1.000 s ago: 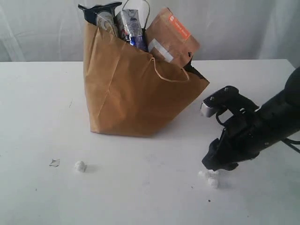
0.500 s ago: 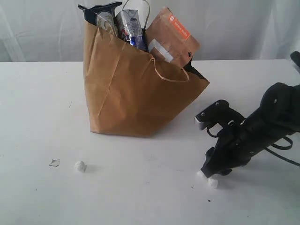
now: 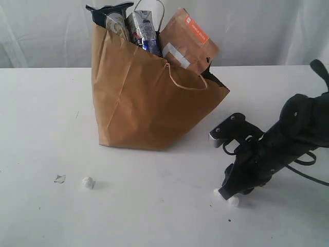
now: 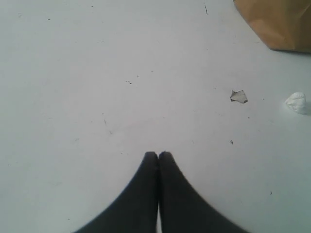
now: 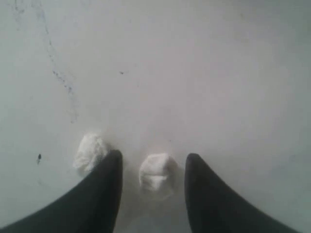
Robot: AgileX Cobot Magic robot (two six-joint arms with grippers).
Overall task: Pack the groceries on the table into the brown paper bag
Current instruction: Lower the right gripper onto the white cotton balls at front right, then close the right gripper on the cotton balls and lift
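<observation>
Grocery packing, right arm at table level

Brown paper bag [image 3: 149, 103] stands unmoved on table [image 3: 154, 221], with brown pouch [image 3: 187, 38] and other packets jutting from its top. Right gripper [image 5: 154, 158], lower than a second ago, has jaws apart straddling white lump [image 5: 155, 177] without pinching it. Left gripper [image 4: 158, 155] is clenched over tabletop.

The exterior camera looks obliquely down at the table [image 3: 41, 128]. Both wrist cameras look down at it closely. The left wrist and exterior views share the bag [image 4: 282, 22].

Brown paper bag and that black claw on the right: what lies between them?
Only bare white table, in the exterior view. The right gripper straddles a small white lump.
</observation>
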